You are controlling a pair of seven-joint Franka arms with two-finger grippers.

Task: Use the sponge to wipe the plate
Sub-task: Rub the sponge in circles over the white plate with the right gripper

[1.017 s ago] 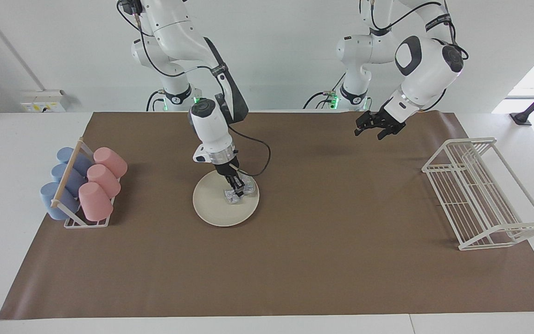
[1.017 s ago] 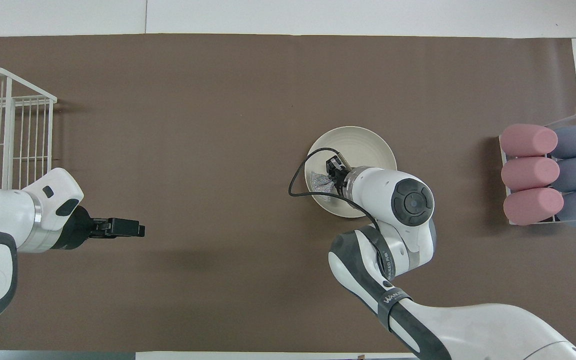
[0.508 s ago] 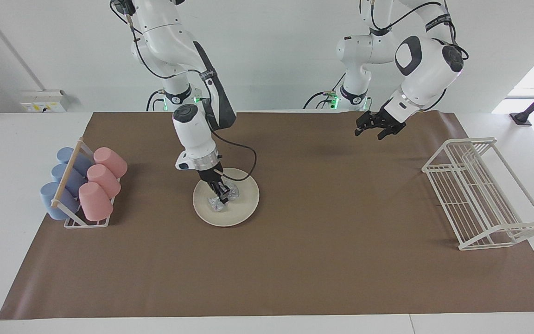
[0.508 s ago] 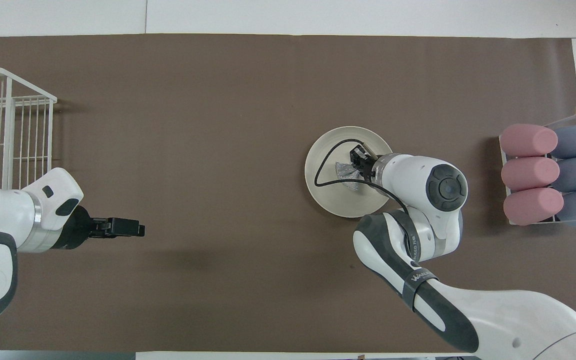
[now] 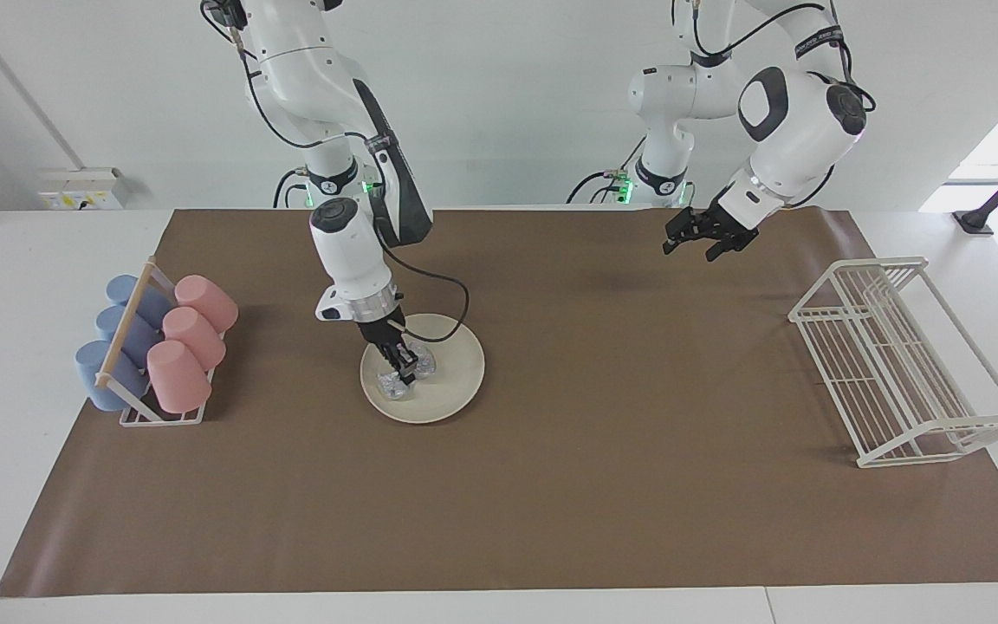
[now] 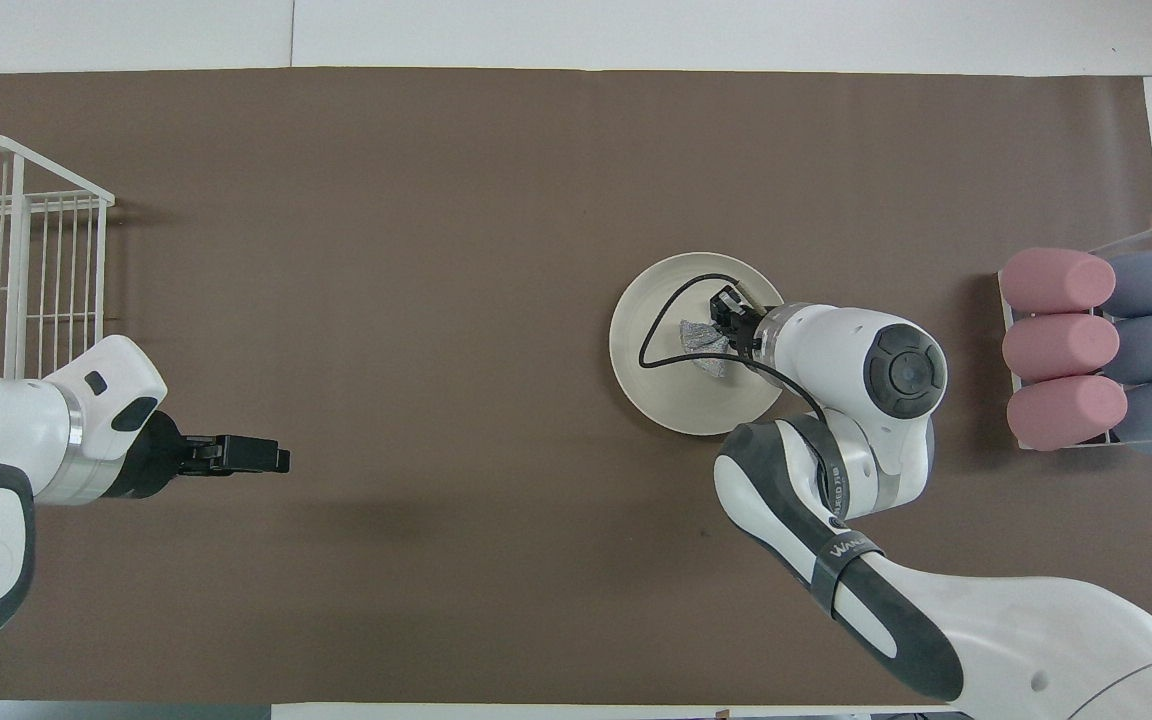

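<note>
Brown mat (image 5: 551, 485), right gripper (image 5: 401, 367) clamped on sponge (image 5: 404, 374) seemingly pressed onto plate (image 5: 451, 381), left gripper (image 5: 696, 240) hanging with fingers apart, waiting

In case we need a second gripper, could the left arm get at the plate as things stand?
Probably yes. The left gripper hangs open over bare mat, with nothing between it and the plate, though the right gripper, shut on the sponge, occupies part of it.
</note>
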